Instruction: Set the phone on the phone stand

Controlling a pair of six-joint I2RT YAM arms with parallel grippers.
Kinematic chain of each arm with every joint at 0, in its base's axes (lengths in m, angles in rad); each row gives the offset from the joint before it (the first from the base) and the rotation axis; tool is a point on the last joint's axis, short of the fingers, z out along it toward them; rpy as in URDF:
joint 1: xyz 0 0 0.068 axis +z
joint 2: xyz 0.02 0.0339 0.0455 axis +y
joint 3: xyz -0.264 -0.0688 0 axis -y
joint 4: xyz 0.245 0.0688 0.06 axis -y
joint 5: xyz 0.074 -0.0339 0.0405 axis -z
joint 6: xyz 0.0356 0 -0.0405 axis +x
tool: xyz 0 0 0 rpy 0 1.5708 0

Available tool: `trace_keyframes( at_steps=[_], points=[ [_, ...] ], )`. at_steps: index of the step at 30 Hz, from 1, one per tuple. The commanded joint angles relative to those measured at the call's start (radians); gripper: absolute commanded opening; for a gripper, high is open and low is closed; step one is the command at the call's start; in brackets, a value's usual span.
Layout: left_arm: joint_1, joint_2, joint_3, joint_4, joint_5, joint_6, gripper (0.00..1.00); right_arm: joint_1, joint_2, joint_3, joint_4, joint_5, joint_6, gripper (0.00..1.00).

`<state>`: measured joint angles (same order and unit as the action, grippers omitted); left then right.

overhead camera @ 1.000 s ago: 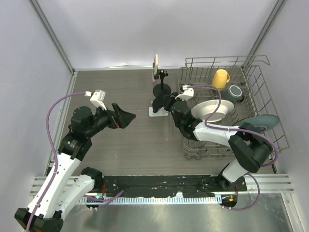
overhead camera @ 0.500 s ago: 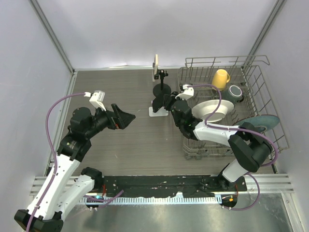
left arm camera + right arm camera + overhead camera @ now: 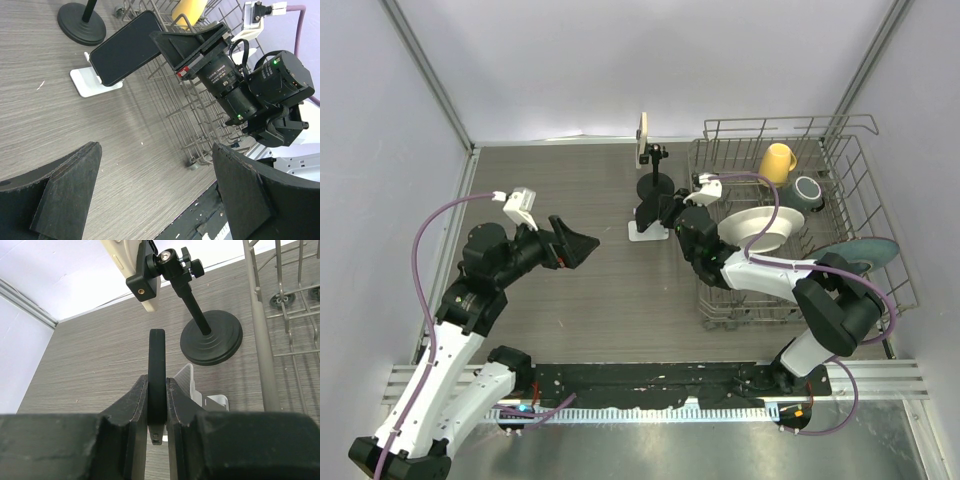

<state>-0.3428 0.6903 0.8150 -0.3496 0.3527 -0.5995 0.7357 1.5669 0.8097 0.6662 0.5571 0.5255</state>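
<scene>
The black phone [image 3: 127, 47] is tilted over the small white phone stand [image 3: 95, 82], with its lower end at the stand's upright lip. I cannot tell whether it rests there. My right gripper [image 3: 157, 405] is shut on the phone [image 3: 157, 365], which shows edge-on between the fingers, with the white stand [image 3: 189, 385] just behind it. In the top view the right gripper [image 3: 658, 212] sits at the stand [image 3: 642, 232]. My left gripper [image 3: 582, 243] is open and empty above the bare table, left of the stand. Its fingers [image 3: 60, 190] frame the left wrist view.
A black round-based pole stand [image 3: 212, 335] with a clamp holding a beige plate [image 3: 130, 260] stands just behind the white stand. A wire dish rack [image 3: 865, 180] on the right holds a yellow mug [image 3: 778, 162], a white plate [image 3: 755, 228] and a bowl [image 3: 807, 190].
Almost nothing. The left arm has shifted very slightly, and the right gripper still holds the phone at the stand.
</scene>
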Motion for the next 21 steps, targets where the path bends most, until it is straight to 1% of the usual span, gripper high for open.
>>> trace_keyframes(
  at_steps=[1,3,7,9,10,13,17,18,21],
  points=[
    [0.004,-0.014,0.039,0.004,0.019,-0.008,0.96,-0.035,-0.004,0.031,0.067,0.041,0.011,0.02],
    [0.002,-0.015,0.039,0.006,0.019,-0.009,0.96,-0.035,0.008,0.028,0.073,0.029,0.016,0.05],
    [0.004,-0.017,0.039,0.003,0.02,-0.011,0.96,-0.033,0.013,0.019,0.075,0.013,0.015,0.23],
    [0.004,-0.02,0.039,0.001,0.02,-0.013,0.96,-0.033,0.002,0.011,0.066,0.021,0.016,0.28],
    [0.002,-0.023,0.038,0.003,0.022,-0.013,0.96,-0.033,-0.002,0.008,0.062,0.027,0.016,0.33],
    [0.004,-0.02,0.038,0.003,0.02,-0.014,0.96,-0.033,-0.019,-0.003,0.049,0.04,0.014,0.41],
    [0.004,-0.015,0.035,0.006,0.023,-0.019,0.96,-0.033,-0.028,0.005,0.027,0.046,0.004,0.49],
    [0.004,-0.012,0.036,0.006,0.028,-0.02,0.97,-0.033,-0.03,0.005,0.018,0.049,0.002,0.52],
    [0.004,-0.012,0.038,0.011,0.029,-0.023,0.96,-0.033,-0.039,0.014,-0.01,0.056,-0.007,0.58]
  ],
)
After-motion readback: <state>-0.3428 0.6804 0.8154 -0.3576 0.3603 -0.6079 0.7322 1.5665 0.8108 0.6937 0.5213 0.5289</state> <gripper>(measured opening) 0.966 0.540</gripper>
